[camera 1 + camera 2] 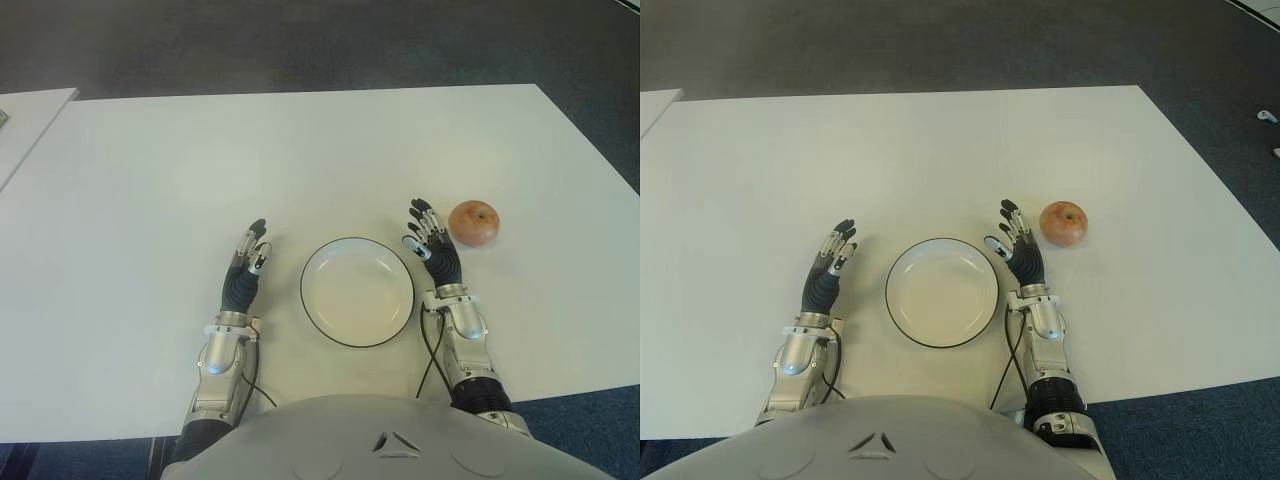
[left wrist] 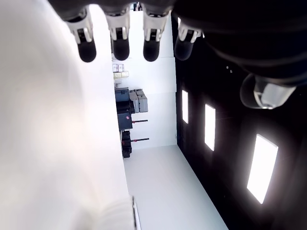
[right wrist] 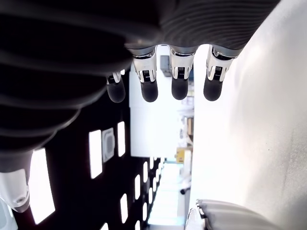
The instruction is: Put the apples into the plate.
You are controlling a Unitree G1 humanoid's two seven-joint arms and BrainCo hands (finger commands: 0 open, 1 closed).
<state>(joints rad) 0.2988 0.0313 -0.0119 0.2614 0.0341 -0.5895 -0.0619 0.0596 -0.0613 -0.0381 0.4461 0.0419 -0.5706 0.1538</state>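
Plate (image 1: 357, 291) bare: white, dark-rimmed, sitting on the white worktop (image 1: 300, 160) directly before the robot, nothing in it. Only one apple (image 1: 474, 222) visible, reddish, resting on the worktop to the right of the plate and a little farther out; no other fruit shows in either eye view.

Right hand (image 1: 432, 247) between plate and apple, just beside the plate's right rim, fingertips near the apple but apart from it. Fingers (image 3: 149, 91) extended and spread, holding nothing. Left hand (image 1: 245, 266) shows to the left of the plate, fingers (image 2: 121, 49) likewise straight and empty.

Progress, by my reading: none yet. Apple untouched, plate unfilled. Left to do: right hand reaches over to the apple, closes round it, lifts, carries it the short way inward over the rim, lets go. Right hand is the obvious choice, being nearest.
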